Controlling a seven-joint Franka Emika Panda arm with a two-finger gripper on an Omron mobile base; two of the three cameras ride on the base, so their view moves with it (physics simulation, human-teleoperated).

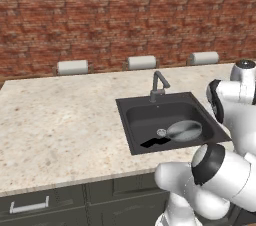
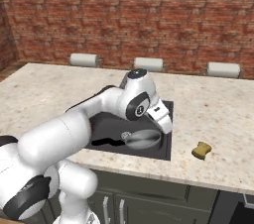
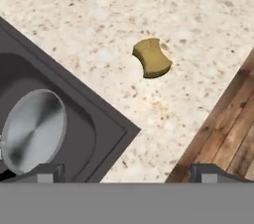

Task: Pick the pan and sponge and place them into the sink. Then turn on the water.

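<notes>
Already the pan lies in the sink, below and left of the hand — its fingers spread wide, holding nothing. Ahead of the hand, the sponge sits on the bench — well apart from the sink.

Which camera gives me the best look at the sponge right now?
The hand view: the sponge lies unobstructed on the counter, shape clear. The right base view shows it small, right of the sink.

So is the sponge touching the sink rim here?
Apart. The hand view shows bare counter between the sponge and the sink rim; the right base view agrees.
</notes>
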